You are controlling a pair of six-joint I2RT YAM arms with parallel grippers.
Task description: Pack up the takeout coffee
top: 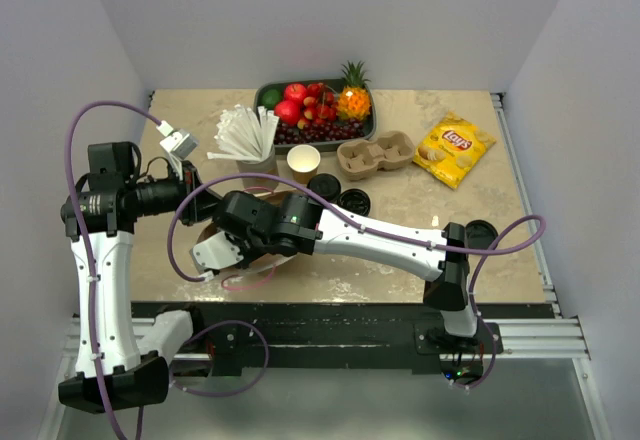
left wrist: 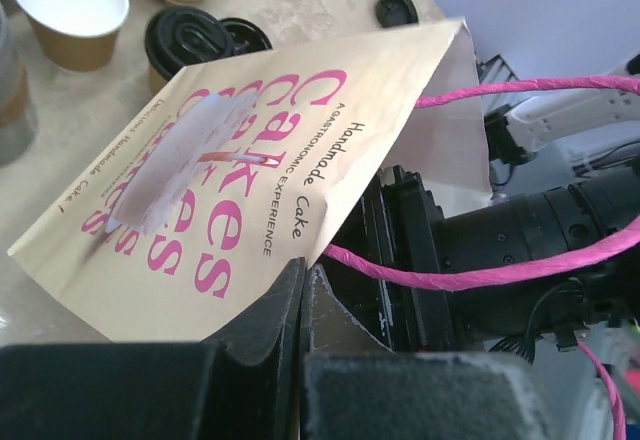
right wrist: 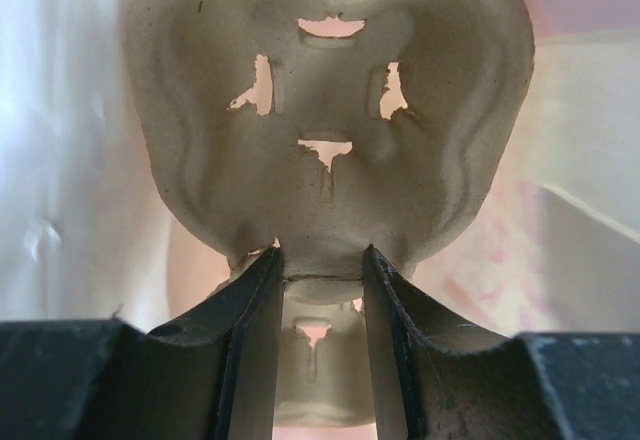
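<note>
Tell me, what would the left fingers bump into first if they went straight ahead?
The bag. Its printed side lies right ahead of the shut left fingers, which seem to pinch its lower edge, so they would push into the paper at once.

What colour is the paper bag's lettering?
The paper bag lettering is mostly pink, some black; left wrist view.

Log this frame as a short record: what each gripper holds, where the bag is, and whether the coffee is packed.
left gripper: shut on the near edge of the paper bag
right gripper: reaching into the bag, closed on a pulp cup carrier
takeout coffee: lidded, on the table beyond the bag, not packed
lidless cup: upright on the table beside the coffee
</note>
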